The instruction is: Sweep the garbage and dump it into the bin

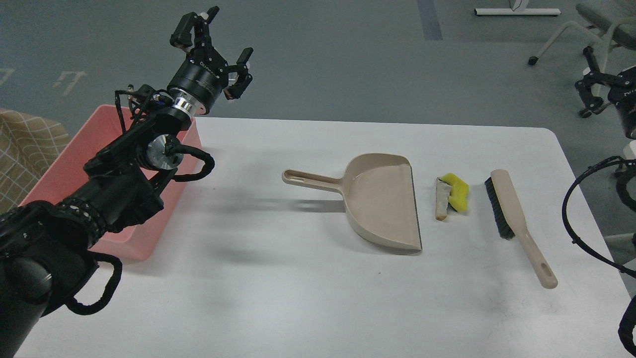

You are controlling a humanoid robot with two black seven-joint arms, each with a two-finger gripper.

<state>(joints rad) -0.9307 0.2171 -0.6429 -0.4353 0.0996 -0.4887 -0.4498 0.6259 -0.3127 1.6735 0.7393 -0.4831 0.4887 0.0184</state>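
The garbage lies on the white table [298, 288]: a yellow crumpled scrap [458, 191] touching a whitish scrap with a brown edge [440, 200]. They sit between the beige dustpan [385, 199], whose open mouth faces them, and a beige hand brush [514, 214] with black bristles. The pink bin [64, 164] stands at the table's far left, partly hidden by my left arm. My left gripper [221, 35] is open and empty, raised above the bin's far right corner. My right gripper [589, 82] is open and empty, off the table's far right edge.
A beige checked cloth [25, 149] lies left of the bin. Chair legs on casters [561, 40] stand on the grey floor at the back right. Black cables of my right arm [576, 219] loop over the table's right edge.
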